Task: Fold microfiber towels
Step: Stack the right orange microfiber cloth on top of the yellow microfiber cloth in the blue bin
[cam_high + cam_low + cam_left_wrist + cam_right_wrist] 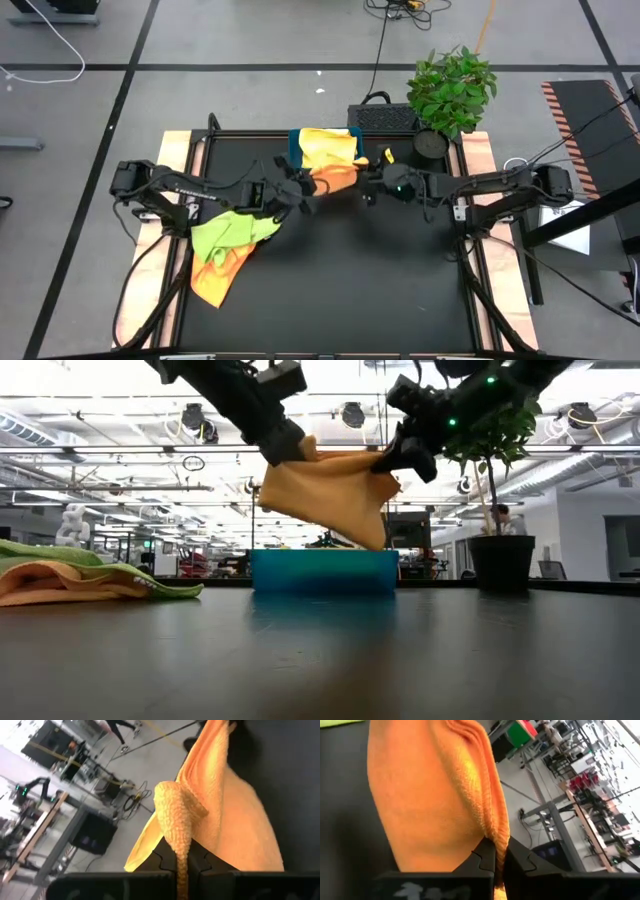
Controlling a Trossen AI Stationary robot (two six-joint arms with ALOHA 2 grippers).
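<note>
An orange microfiber towel (335, 495) hangs in the air between my two grippers, above the table's middle and in front of the blue tray (325, 573). My left gripper (300, 188) is shut on its left end and my right gripper (372, 182) is shut on its right end. The towel also shows in the high view (335, 178). A yellow towel (328, 147) lies on the tray. A lime green towel (228, 232) lies on another orange towel (215, 278) at the table's left. My left gripper pinches a bunched corner of the orange towel (181, 862) between its two fingers; a tuft of cloth stands out past them. The towel is lifted clear of the table. My right gripper pinches a gathered edge of the orange towel (496, 840) between its two fingers, in several folds. The towel hangs below and between the grippers, sagging to a low point (375, 540).
A potted plant (450, 95) stands at the table's far right corner. A black box (382, 118) sits behind the tray. The table's near half (340, 290) is bare black surface except for the orange towel at the left. A person (497, 520) shows far off in the room.
</note>
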